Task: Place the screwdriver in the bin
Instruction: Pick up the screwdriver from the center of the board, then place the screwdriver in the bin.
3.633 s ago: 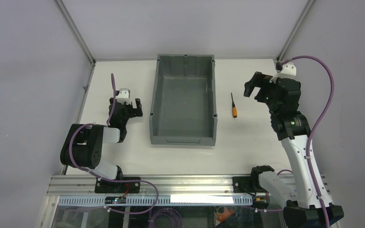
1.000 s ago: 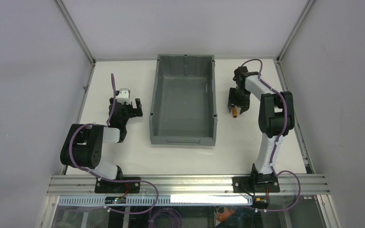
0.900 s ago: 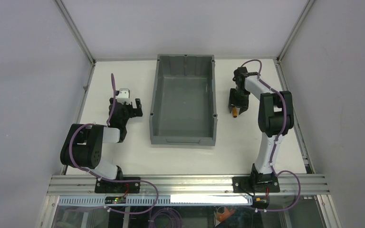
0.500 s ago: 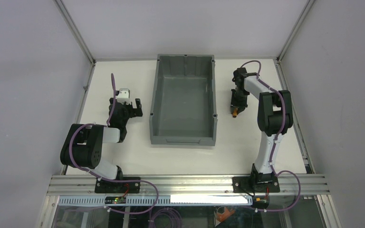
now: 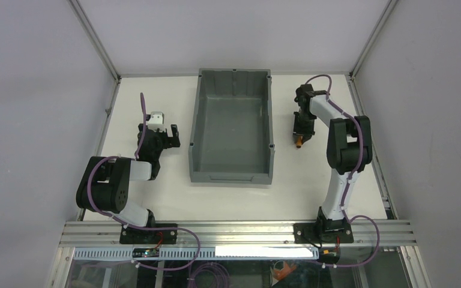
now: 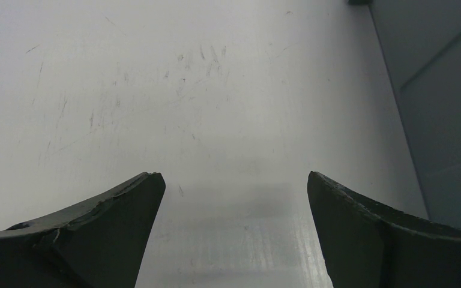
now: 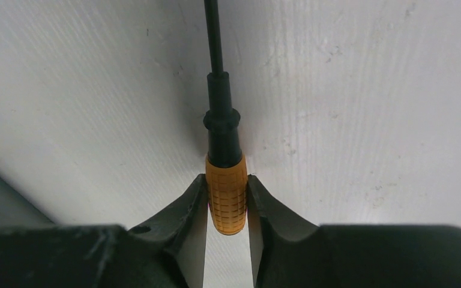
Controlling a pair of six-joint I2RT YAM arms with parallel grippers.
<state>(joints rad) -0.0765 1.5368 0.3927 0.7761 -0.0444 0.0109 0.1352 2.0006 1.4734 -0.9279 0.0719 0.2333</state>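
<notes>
Right wrist view has the right tool pinched on the screwdriver by the front-to-middle part of its orange handle, down on the surface just right of the bin, though I reckon it could still pivot or slip out on the lift.

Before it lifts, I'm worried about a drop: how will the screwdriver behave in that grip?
The screwdriver looks rigid and probably light, so it should lift without sagging. The right gripper pinches its round handle near the shaft, though the shaft may still pivot downward. The ribbed orange surface likely resists slipping.
</notes>
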